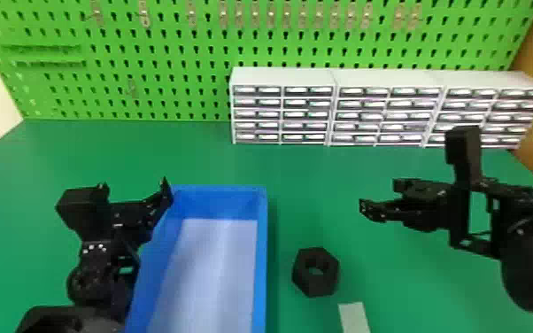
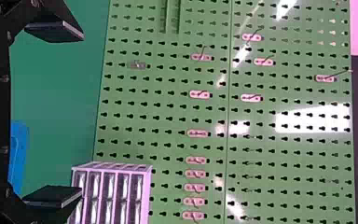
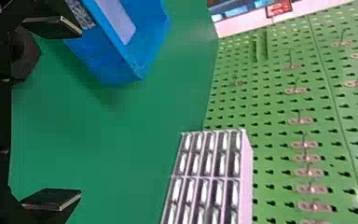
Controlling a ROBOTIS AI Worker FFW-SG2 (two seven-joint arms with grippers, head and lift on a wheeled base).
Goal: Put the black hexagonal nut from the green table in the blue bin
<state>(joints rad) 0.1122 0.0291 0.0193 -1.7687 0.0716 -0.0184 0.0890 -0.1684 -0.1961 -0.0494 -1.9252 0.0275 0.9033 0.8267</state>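
Black and hexagonal, the nut (image 1: 315,287) lies flat on the green table (image 1: 314,172), outside the blue bin (image 1: 261,257) and just to the right of its right wall. Its hole faces up and its axis stands upright; one flat side is turned roughly toward the far wall. In the right wrist view it is partly hidden behind a finger.

The bin's long axis runs away from the robot toward the green pegboard (image 1: 168,53). A narrow strip of bare table separates nut and rim; a pale flat piece (image 1: 354,316) lies on the near side of the nut.

The right gripper (image 1: 378,195) is above the table, to the right of the nut and farther back, fingertips toward the bin, its jaws spread wide and holding nothing. The left gripper (image 1: 133,183) is at the bin's far left corner, its jaws also parted and unloaded.

Farther back stand grey drawer cabinets (image 1: 281,77) with pale strips across their fronts. The right wrist view shows a red sign (image 3: 278,8).
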